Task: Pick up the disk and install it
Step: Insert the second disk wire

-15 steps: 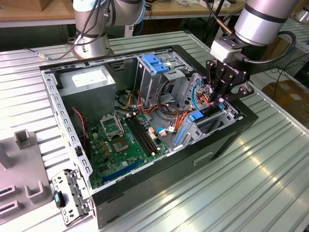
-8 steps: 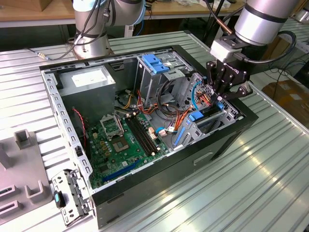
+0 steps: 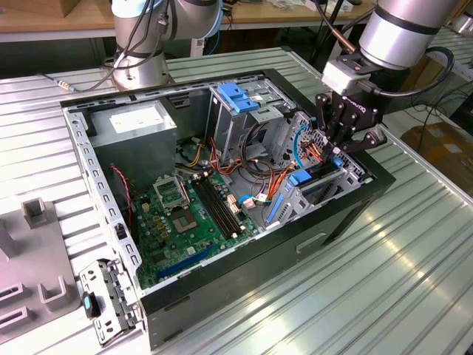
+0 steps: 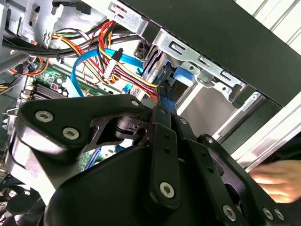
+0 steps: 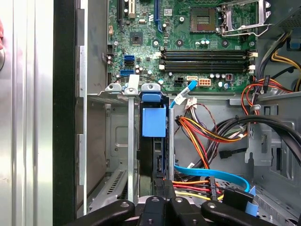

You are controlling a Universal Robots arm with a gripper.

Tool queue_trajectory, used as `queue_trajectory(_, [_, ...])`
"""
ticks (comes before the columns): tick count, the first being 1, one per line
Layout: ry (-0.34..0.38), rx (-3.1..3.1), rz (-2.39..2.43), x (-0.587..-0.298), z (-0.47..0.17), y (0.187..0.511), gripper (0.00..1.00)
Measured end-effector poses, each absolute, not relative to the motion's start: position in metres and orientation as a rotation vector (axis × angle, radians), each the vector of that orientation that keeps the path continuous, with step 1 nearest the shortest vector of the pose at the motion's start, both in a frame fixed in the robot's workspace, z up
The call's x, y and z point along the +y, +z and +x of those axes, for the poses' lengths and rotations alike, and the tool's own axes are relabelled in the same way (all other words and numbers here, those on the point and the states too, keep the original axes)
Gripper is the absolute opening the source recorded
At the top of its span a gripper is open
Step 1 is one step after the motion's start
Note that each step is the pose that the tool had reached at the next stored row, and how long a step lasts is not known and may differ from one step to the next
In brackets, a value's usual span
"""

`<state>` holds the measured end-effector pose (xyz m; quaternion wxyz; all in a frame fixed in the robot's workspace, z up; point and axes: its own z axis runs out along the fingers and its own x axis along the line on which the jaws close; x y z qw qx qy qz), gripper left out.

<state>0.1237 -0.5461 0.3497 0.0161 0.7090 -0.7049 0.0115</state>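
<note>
Exterior view first: the gripper (image 3: 341, 146) hung over the far corner of the open computer case (image 3: 355, 200), its dark fingers (image 3: 330, 140) reaching down into the drive bay (image 3: 314, 185) directly beneath it. A blue rail of the disk (image 3: 336, 160) showed right at the fingertips, and the fingers appeared shut on each other, not on it. Away from the gripper, deeper in the case, lay the motherboard (image 3: 188, 218), the grey power-supply box (image 3: 137, 126) and the metal cage with a blue handle (image 3: 238, 98).

Second wrist view: the black gripper body (image 4: 141, 155) filled the foreground. Just beyond its fingertips the disk's blue edge (image 4: 165, 96) ran into the metal bay frame (image 4: 188, 59), with a blue data cable (image 4: 84, 66) and bundled coloured wires (image 4: 113, 56) beside it. A blurred hand (image 4: 277, 181) showed outside the case wall.

First wrist view: the fingers (image 5: 164, 186) met at the near end of the dark disk (image 5: 154, 155) standing edge-on in a slot of the bay, directly ahead of the gripper. Its blue tab (image 5: 154, 121) lay at the end farthest from the fingers, with the motherboard (image 5: 188, 42) beyond.
</note>
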Motion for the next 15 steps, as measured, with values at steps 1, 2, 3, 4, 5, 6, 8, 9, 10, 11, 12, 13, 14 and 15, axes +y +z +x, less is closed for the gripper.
queue_trajectory(1, [0.036,-2.192,2.205,-0.546,0.124,0.35,0.11])
queue_trajectory(2, [0.036,-2.192,2.205,-0.546,0.124,0.35,0.11])
queue_trajectory(3, [0.036,-2.192,2.205,-0.546,0.124,0.35,0.11])
queue_trajectory(4, [0.036,-2.192,2.205,-0.546,0.124,0.35,0.11])
queue_trajectory(5, [0.036,-2.192,2.205,-0.546,0.124,0.35,0.11])
queue_trajectory(6, [0.036,-2.192,2.205,-0.546,0.124,0.35,0.11])
queue_trajectory(8, [0.036,-2.192,2.205,-0.546,0.123,0.35,0.11])
queue_trajectory(9, [0.036,-2.192,2.205,-0.546,0.122,0.35,0.11])
queue_trajectory(10, [0.036,-2.192,2.205,-0.546,0.119,0.35,0.11])
queue_trajectory(11, [0.036,-2.192,2.205,-0.546,0.118,0.35,0.11])
queue_trajectory(12, [0.036,-2.192,2.205,-0.546,0.118,0.351,0.11])
queue_trajectory(13, [0.035,-2.192,2.205,-0.546,0.118,0.354,0.11])
queue_trajectory(14, [0.035,-2.193,2.205,-0.546,0.118,0.357,0.11])
queue_trajectory(15, [0.034,-2.193,2.206,-0.546,0.118,0.36,0.11])
